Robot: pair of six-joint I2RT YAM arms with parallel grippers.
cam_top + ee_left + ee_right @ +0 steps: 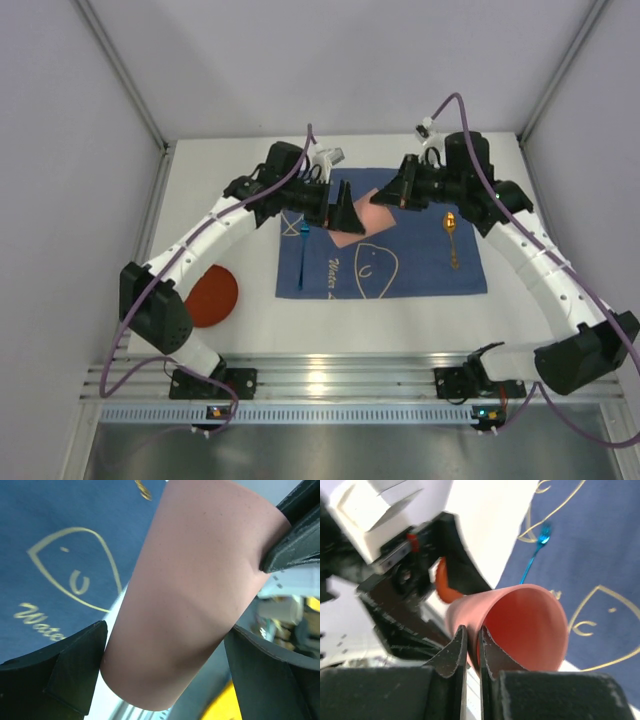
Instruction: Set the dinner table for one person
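Since we read this as a handover, overhead we find the cup (pixel 368 215) over the mat (pixel 430 270), twelve o'clock on the table (pixel 250 330). Left wrist: the left gripper (pixel 165 630) straddles it wide; we cannot tell its grip. Right wrist: the right gripper (pixel 470 635) pinches its rim.

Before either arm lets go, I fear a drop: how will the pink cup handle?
Probably light: the pink cup shows a thin wall where the right gripper pinches its rim. Its smooth sides could slip in the left gripper. Round and tapered, it would likely roll in a curve if laid sideways.
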